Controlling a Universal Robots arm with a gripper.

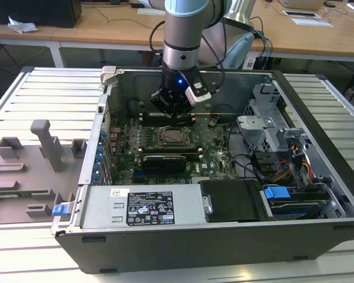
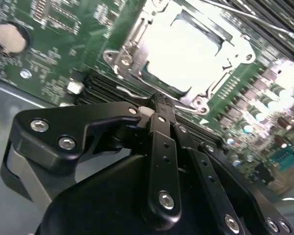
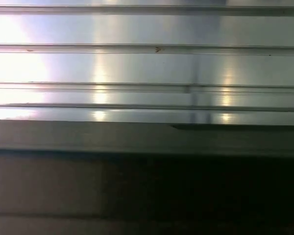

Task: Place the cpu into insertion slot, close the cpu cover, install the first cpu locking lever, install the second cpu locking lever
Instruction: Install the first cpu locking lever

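Hovering inside the open computer case (image 1: 183,236), the gripper (image 1: 176,115) sits just above the insertion slot (image 1: 172,137) at centre frame in the exterior view. In the second wrist view its fingers (image 2: 159,122) look pressed together, pinching nothing, tips at the socket's near edge. The cpu (image 2: 183,51) lies seated, upper centre, under the cpu cover (image 2: 137,29).

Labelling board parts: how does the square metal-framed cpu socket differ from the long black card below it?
The square metal-framed cpu socket is compact and square; the long black card is a narrow bar. The socket shows a silvery-grey centre; the card is uniformly dark. The black claw hangs just above the socket, farther from the card. Both sit on the green motherboard.
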